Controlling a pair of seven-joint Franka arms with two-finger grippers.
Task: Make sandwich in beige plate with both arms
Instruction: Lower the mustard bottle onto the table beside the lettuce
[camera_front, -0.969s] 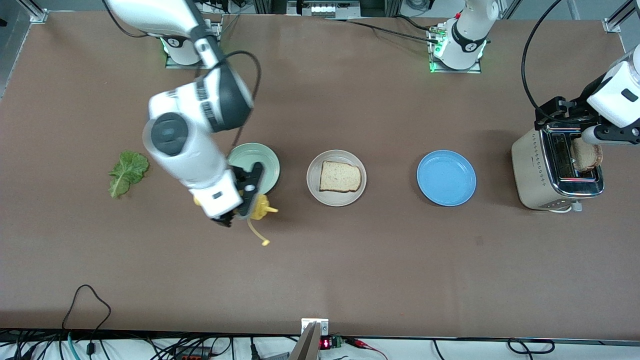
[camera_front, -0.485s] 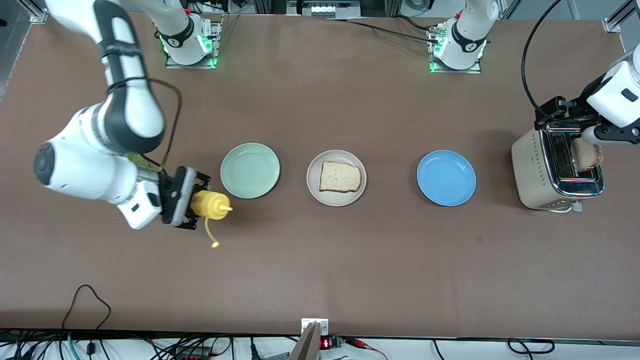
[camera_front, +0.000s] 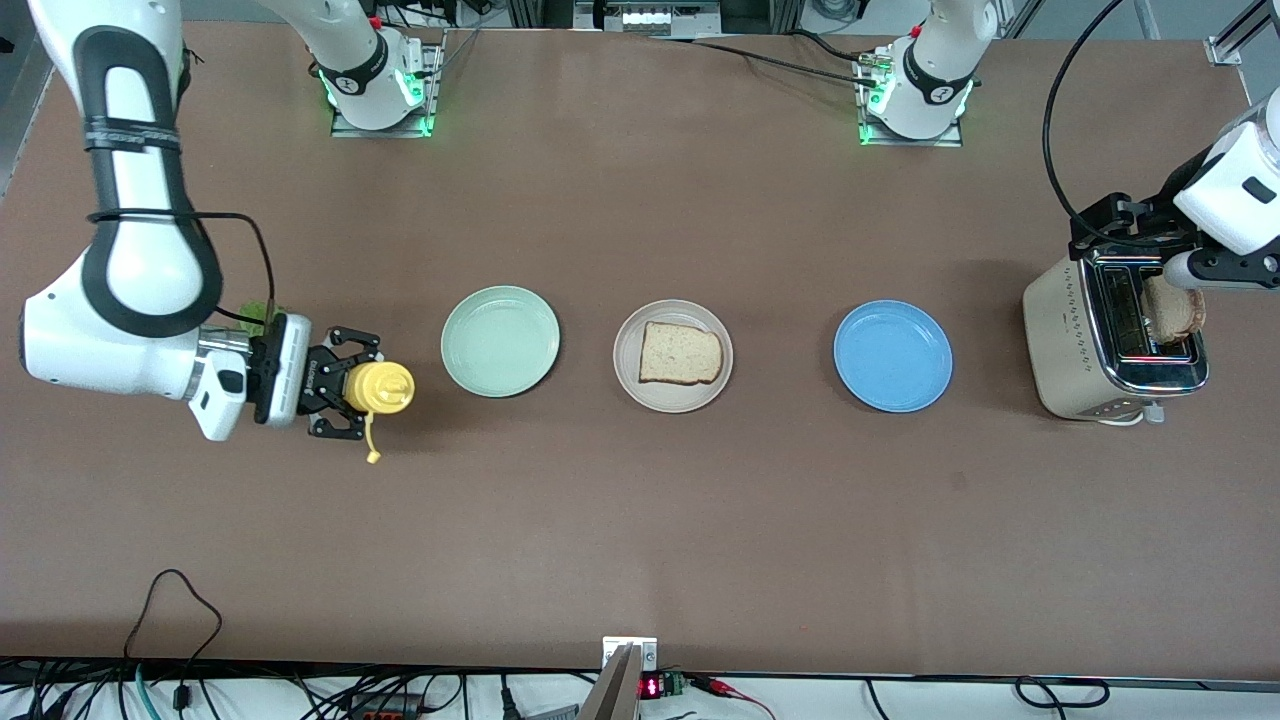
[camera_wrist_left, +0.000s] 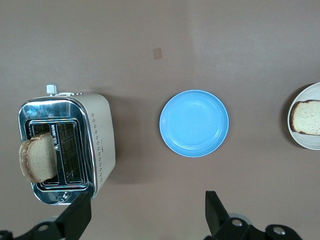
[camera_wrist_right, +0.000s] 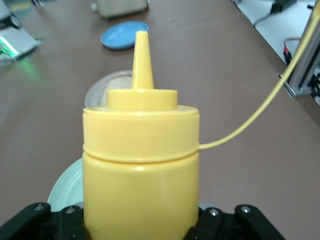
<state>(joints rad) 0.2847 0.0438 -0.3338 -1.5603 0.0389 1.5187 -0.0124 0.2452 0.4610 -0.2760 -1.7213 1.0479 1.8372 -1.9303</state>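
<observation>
Right claw (camera_front: 345, 388) grips yellow bottle (camera_front: 378, 387), nozzle toward beige plate (camera_front: 628, 375); left claw (camera_wrist_left: 145, 212) spread above toaster (camera_front: 1075, 345).

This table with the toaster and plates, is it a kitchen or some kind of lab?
Probably a robot lab staged as a kitchen: two arms bolted to the table, loose cables along its edge, a toaster.
</observation>
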